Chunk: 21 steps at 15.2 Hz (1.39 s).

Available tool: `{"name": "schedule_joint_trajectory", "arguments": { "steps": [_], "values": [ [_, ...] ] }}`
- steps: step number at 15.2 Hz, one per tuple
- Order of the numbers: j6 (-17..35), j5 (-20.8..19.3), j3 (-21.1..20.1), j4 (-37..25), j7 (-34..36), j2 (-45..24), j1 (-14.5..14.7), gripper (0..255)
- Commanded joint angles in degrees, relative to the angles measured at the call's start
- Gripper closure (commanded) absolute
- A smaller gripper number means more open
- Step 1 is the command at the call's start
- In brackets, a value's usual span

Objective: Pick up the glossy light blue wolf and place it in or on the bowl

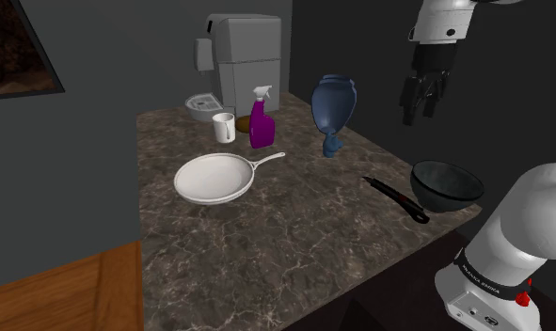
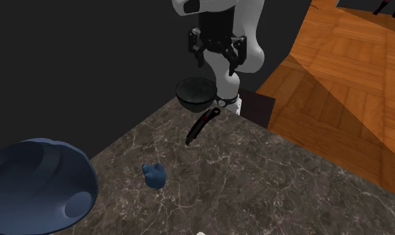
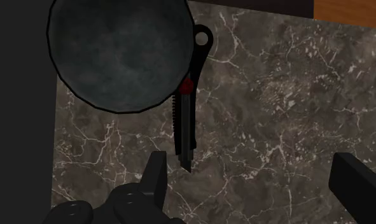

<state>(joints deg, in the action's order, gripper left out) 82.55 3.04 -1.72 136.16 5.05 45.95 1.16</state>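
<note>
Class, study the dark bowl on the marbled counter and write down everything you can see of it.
The bowl is round and dark grey, almost black, with a faintly mottled sheen inside and a thin rim. It stands upright and empty at the corner of the marbled counter on the shoulder view's right. A slim black tool with a red spot lies right beside its rim; whether they touch cannot be told. The open claw hangs above the counter, apart from the bowl.

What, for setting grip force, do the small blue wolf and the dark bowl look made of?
Wolf: plain blue, smooth, faint highlights only; glazed ceramic or plastic, cannot tell which. Bowl: dark grey, mottled inside, dull sheen; perhaps stoneware or cast metal.
</note>
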Motion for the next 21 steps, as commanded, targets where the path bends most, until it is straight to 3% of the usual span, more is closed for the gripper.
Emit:
{"name": "schedule_joint_trajectory", "arguments": {
  "steps": [1, 11, 21],
  "values": [
    [0.00, 0.00, 0.00, 0.00, 0.00, 0.00, 0.00, 0],
    [18.75, -2.62, 2.37, -1.23, -5.15, -16.83, -0.63, 0],
    [32.69, -3.38, 4.07, -10.49, -9.64, -36.78, -1.04, 0]
  ]
}}
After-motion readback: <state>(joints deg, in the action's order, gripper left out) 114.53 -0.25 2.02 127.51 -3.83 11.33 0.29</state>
